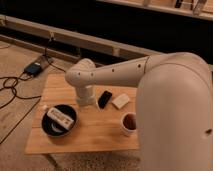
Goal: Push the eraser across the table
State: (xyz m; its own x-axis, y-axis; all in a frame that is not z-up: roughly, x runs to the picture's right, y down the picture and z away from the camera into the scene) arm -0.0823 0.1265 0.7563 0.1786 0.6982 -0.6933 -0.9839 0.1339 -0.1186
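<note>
Pincer (87, 101): I see it at the low end of the white arm, pointed down at the worktop near the middle, on the screen-left side of the eraser.
Pincer state: I cannot tell whether it is open or closed, since the wrist covers it from my view.
Contact: I cannot tell whether the pincer touches the eraser or stands apart from it.
Eraser (104, 98): small flat black slab lying on the worktop, tilted on a diagonal, between the pincer and the cream block.
Cream block (120, 101): pale rectangular piece lying flat just beside the eraser on the screen-right side; I cannot say if the two touch.
Mug (129, 123): white, upright, dark inside, standing nearer the front edge, below the cream block on my screen.
Bowl (48, 130): black and round, at the front screen-left part of the worktop, well apart from the eraser.
White strip device (60, 117): lying across the inside of the bowl.
Worktop (100, 137): light wooden planks, rectangular.
Arm (120, 74): it reaches in from the big white body on screen-right, bends at a rounded joint, then drops to the pincer.
Floor: a dark box (34, 68) with cables lies off the far screen-left corner.
</note>
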